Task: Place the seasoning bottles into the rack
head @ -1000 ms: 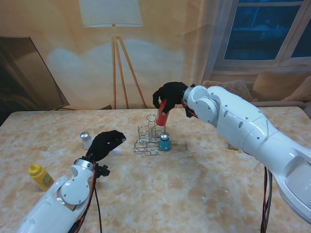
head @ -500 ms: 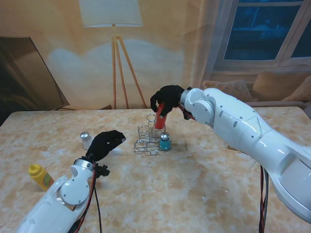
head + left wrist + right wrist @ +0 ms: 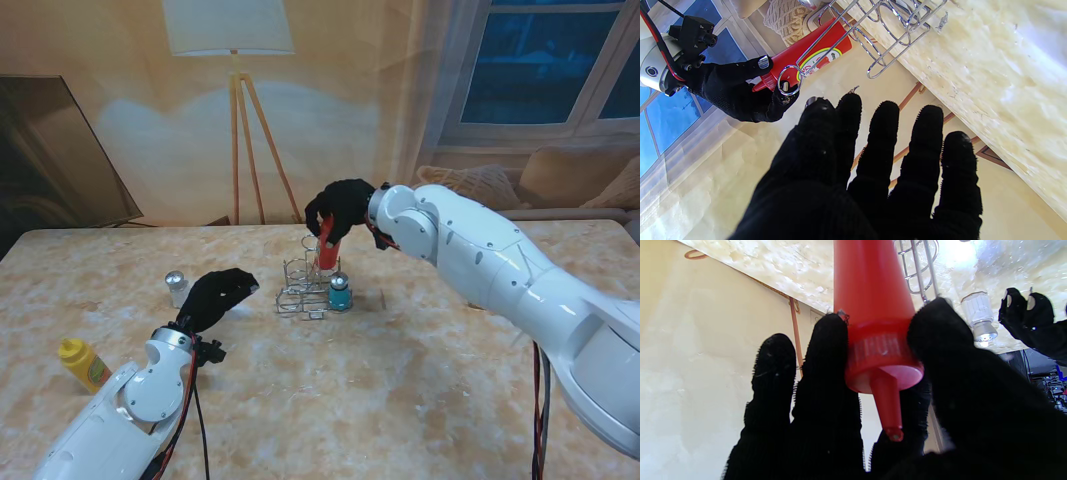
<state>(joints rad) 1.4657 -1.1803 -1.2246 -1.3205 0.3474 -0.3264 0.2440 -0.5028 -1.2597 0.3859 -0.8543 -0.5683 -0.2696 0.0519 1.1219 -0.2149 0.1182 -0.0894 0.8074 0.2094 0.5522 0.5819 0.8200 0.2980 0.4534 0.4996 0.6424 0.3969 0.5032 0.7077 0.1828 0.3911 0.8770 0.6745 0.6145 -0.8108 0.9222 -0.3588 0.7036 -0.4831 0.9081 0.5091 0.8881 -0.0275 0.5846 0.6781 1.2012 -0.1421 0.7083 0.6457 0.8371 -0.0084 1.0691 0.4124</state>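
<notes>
- Since a second ago, the right hand (image 3: 340, 207) has carried the red sauce bottle (image 3: 327, 246) lower and leftward, onto the wire rack (image 3: 305, 280).
- Its black-gloved fingers (image 3: 826, 350) clamp the bottle's cap end; the body slants down into a farther rack ring.
- Red plastic, cone nozzle, yellow-rimmed label.
- Silver-capped teal bottle (image 3: 340, 292) sits in the rack's nearer right slot.
- Left hand (image 3: 217, 296) hovers empty, fingers spread, beside the silver-capped shaker (image 3: 177, 288).

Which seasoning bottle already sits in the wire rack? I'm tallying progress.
The small teal bottle with a silver cap, standing in the wire rack. The red squeeze bottle is in the right hand; two others stand outside.
</notes>
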